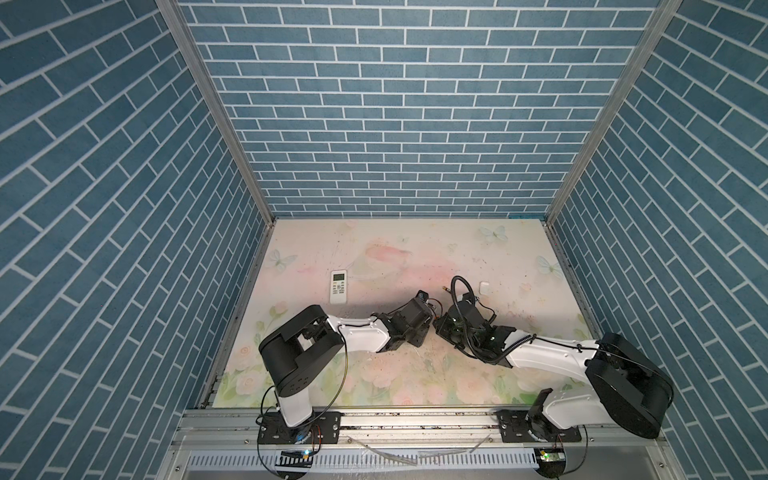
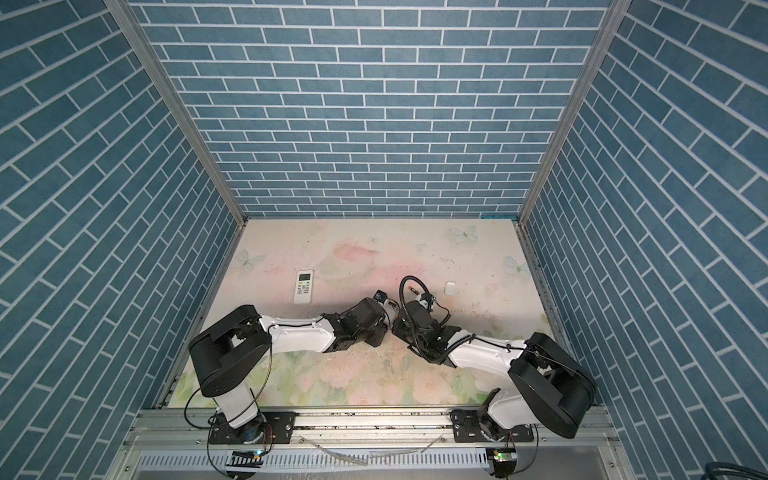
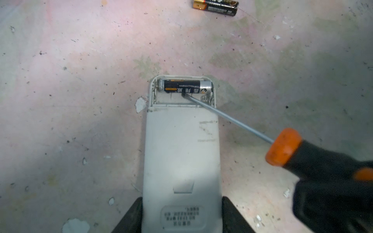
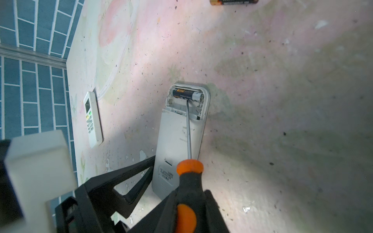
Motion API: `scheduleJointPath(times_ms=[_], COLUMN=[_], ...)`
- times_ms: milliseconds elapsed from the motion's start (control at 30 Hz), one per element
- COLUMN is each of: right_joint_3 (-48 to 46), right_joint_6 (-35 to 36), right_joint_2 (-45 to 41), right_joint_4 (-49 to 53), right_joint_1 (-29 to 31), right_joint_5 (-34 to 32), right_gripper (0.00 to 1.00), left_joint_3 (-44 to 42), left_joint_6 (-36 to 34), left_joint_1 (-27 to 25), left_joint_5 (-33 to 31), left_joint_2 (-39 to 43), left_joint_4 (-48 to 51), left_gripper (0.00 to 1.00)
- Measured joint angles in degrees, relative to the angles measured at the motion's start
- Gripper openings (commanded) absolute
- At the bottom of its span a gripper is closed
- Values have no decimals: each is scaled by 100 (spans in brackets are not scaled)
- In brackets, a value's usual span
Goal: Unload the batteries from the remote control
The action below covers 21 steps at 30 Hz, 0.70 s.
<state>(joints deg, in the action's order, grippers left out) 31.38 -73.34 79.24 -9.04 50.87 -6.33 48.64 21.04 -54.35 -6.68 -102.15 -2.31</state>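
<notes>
Bright wrist-view glow, shadowed corners, blurred foreground

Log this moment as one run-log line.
left gripper: clamps remote, back up | right gripper: holds screwdriver, tip at seated battery | loose battery: on table | spare remote: face up, apart

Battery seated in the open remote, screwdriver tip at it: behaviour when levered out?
Probably pops rather than lifts: the battery in the remote sits end-on against a spring. Once free it likely rolls: smooth cylinder, like the loose battery on the table. Glossy casing, so the screwdriver tip may skid.
</notes>
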Motion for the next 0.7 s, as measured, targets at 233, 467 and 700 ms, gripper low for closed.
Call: scheduleJointPath(times_ms=[233, 467, 700], right_joint_3=[28, 4, -46], right_joint_6=[-302, -483, -575], right_joint_2=[33, 131, 328], right_joint_4=[37, -168, -566], right_joint_1=[173, 219, 223], right_joint_5=[-295, -374, -452], right_gripper=[0, 0, 0], left_joint_3=[-15, -63, -79], left_joint_6=[2, 46, 81], left_joint_1=[0, 0, 0], left_joint_5=[2, 2, 2], left_joint_2=[4, 22, 31], left_joint_4=[-24, -103, -127], left_gripper=[51, 51, 51])
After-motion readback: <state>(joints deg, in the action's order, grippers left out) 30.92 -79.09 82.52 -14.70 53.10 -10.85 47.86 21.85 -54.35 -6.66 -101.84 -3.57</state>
